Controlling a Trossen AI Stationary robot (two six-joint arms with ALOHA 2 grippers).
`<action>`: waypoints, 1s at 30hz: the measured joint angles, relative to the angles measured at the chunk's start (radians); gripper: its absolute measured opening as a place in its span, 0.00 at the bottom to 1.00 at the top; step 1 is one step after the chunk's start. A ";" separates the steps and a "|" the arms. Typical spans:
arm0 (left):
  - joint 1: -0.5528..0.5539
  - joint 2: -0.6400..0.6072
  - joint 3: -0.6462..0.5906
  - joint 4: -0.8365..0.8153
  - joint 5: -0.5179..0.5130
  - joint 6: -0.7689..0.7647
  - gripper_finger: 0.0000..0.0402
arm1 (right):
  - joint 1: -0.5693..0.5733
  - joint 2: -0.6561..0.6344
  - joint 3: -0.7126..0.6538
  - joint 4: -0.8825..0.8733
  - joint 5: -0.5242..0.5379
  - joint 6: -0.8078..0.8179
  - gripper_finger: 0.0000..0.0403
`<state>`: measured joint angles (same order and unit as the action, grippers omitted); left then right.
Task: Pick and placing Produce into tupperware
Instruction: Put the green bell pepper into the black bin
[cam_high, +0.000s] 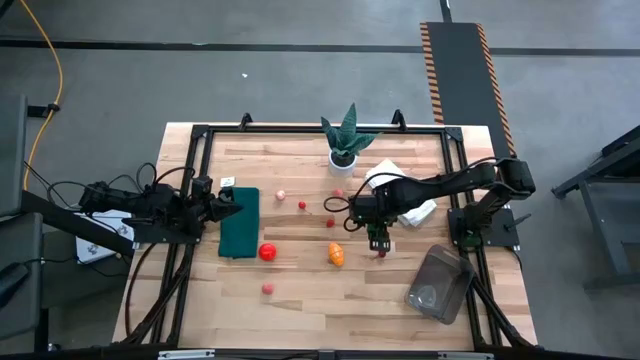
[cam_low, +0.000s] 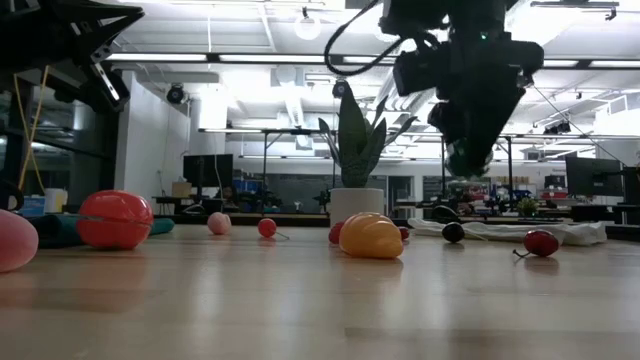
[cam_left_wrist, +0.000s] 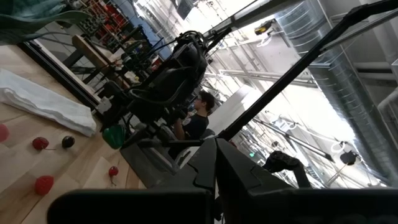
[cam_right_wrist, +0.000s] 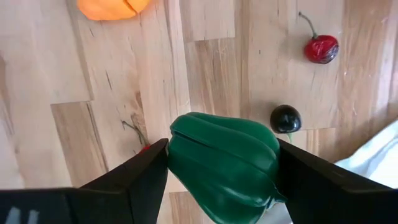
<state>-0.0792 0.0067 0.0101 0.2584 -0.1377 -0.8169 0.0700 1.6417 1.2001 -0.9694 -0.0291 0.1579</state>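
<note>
Between the right gripper (cam_right_wrist: 221, 171) fingers sits a green pepper (cam_right_wrist: 222, 165), clamped from both sides and lifted above the table (cam_high: 300, 300), probably for carrying to the tupperware (cam_high: 440, 284) near the front right corner. Other produce lies scattered mid-table, like the orange piece (cam_high: 336, 254), while the left gripper (cam_high: 232, 208) waits clenched and empty over the green mat (cam_high: 240, 230)

Left gripper's dark fingers (cam_left_wrist: 214, 180) pressed together in the foreground, right arm (cam_left_wrist: 168, 74) beyond holding something green (cam_left_wrist: 114, 135), white cloth (cam_left_wrist: 43, 102) on the wooden table (cam_left_wrist: 74, 168), small red fruits (cam_left_wrist: 40, 143) nearby, a seated person (cam_left_wrist: 198, 118) behind.
</note>
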 joint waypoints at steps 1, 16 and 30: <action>0.000 0.000 0.000 0.000 0.000 0.000 0.00 | 0.000 0.000 0.012 -0.007 0.000 0.002 0.63; 0.000 0.000 0.000 -0.001 0.000 0.000 0.00 | 0.000 0.000 0.235 -0.148 0.000 0.027 0.63; 0.000 0.000 0.000 -0.001 0.029 0.000 0.00 | 0.000 0.000 0.429 -0.316 0.000 0.071 0.63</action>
<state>-0.0790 0.0067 0.0099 0.2577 -0.1082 -0.8173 0.0699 1.6417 1.6294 -1.2854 -0.0292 0.2289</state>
